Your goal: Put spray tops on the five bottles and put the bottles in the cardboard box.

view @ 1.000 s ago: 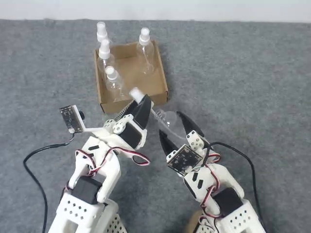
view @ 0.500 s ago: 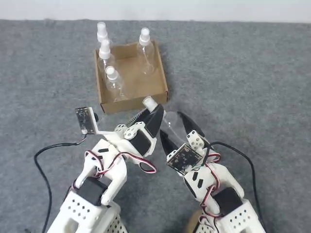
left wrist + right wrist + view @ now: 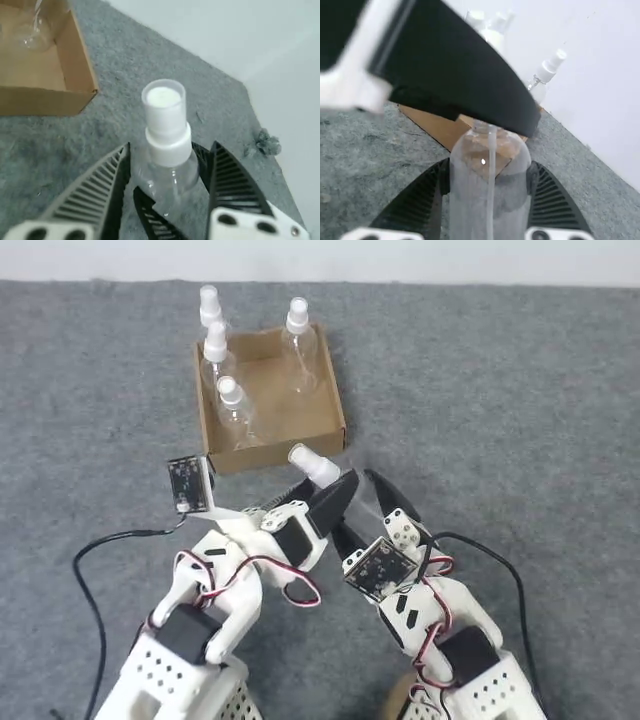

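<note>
A clear bottle (image 3: 345,492) is held tilted just in front of the cardboard box (image 3: 275,452). My right gripper (image 3: 356,506) is shut on its body, and in the right wrist view both fingers (image 3: 432,192) press the bottle (image 3: 487,165). A white spray top (image 3: 312,464) sits on the bottle's neck. My left gripper (image 3: 340,490) straddles that neck, open, with a gap on each side of the spray top (image 3: 165,117). Several capped bottles (image 3: 236,405) stand in the box or at its far edge.
The box (image 3: 50,95) lies on grey carpet; one capped bottle (image 3: 208,302) stands at its far left corner, inside or outside I cannot tell. Both arm bases and a black cable (image 3: 95,560) take up the near side. Open carpet lies to the right of the box.
My left gripper has moved right and toward the held bottle, bringing the spray top down onto its neck. The right arm kept still with the bottle.
</note>
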Tool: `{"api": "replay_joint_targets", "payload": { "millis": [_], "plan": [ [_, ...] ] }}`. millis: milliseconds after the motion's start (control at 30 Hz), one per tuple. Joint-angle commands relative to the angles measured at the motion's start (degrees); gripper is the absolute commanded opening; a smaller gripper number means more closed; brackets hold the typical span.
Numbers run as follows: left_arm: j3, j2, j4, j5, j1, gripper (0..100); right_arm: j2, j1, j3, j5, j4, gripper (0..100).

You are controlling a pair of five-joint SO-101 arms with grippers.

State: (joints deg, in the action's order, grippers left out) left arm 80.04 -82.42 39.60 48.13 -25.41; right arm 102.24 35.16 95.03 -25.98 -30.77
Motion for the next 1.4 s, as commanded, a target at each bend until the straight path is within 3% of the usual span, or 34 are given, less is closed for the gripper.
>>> {"api": "replay_joint_targets", "payload": {
  "millis": [0,367,667,967,1233,1367],
  "plan": [
    [-5.76,-0.97,3.08,-0.26,0.70,24,1.63,0.48,1.41,0.35,-0.13,11.7],
    [-8.04,-2.81,3.69,-0.44,5.71,24,1.63,0.48,1.41,0.35,-0.04,11.7],
    [-7.34,-22.77,12.84,-0.53,5.80,24,1.63,0.48,1.41,0.44,0.22,11.7],
    [-6.81,-20.57,9.58,-0.35,15.56,24,1.71,0.48,1.41,0.44,0.57,11.7],
    [-6.73,-20.57,9.41,-0.09,20.31,23,1.71,0.48,1.41,0.44,5.76,11.8],
    [-3.82,-20.57,4.84,-0.09,22.42,23,1.71,0.48,1.23,0.97,8.13,11.8]
  ]
}}
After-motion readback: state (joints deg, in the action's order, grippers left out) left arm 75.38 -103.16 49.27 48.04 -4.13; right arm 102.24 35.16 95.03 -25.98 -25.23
